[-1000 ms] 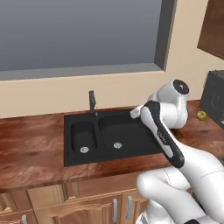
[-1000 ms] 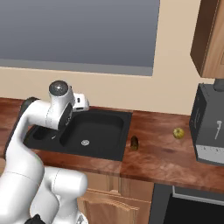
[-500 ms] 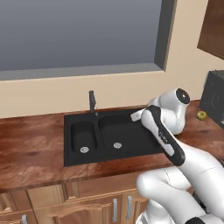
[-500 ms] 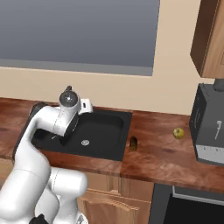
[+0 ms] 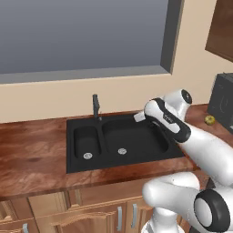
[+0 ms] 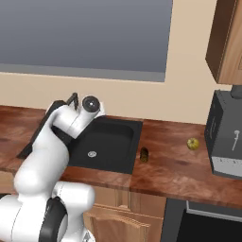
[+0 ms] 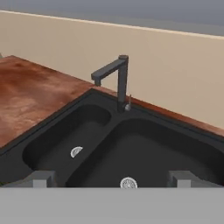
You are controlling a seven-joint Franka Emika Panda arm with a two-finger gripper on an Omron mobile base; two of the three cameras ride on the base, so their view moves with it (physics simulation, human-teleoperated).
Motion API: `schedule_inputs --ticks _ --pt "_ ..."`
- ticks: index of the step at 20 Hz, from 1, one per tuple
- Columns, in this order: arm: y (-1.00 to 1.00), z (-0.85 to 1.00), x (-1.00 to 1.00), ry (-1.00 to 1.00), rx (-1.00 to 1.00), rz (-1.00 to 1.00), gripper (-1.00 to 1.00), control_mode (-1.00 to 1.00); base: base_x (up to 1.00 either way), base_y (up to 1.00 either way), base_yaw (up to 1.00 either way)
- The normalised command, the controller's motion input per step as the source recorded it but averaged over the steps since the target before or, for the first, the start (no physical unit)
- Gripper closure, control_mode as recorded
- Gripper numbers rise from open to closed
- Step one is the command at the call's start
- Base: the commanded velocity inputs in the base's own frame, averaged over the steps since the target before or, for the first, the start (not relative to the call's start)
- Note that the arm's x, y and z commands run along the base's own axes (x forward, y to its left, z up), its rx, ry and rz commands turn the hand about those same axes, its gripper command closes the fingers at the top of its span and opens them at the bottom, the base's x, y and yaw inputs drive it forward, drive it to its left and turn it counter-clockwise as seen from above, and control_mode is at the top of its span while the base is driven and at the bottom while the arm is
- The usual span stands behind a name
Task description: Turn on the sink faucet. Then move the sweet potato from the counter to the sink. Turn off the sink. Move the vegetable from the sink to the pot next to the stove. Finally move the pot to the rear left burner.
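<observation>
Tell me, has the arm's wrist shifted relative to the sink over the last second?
Yes. In the right base view the wrist has swung rightward and lower, from over the sink's left end toward its rear middle, by the faucet. The sink itself stayed put.

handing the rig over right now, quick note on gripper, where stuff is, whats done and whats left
Gripper: open, empty, above the sink, facing the faucet.
Faucet: untouched, no water running, spout over the small left basin.
Sweet potato: on the counter just right of the sink.
Pot and stove: can't be placed from these views.
Done: nothing.
Left: turn the faucet on, then every later step.
</observation>
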Motion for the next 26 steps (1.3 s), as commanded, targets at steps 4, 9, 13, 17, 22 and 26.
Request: schedule_inputs --ticks 4,9,13,17,22,26 --pt "0.07 -0.15 0.33 0.00 0.00 0.26 -1.00 -1.00 0.00 0.00 0.00" --pt "0.15 -0.20 0.31 -0.03 0.00 0.27 -1.00 -1.00 0.00 0.00 0.00" --pt "0.20 -0.19 0.22 -0.08 0.00 0.15 -1.00 -1.00 0.00 0.00 0.00" --pt "0.23 -0.22 0.17 -0.01 0.00 0.07 -1.00 -1.00 0.00 0.00 0.00" --pt "0.34 -0.23 0.26 -0.01 0.00 0.03 -1.00 -1.00 0.00 0.00 0.00" --pt "0.34 -0.16 0.32 -0.01 0.00 0.01 -1.00 -1.00 0.00 0.00 0.00"
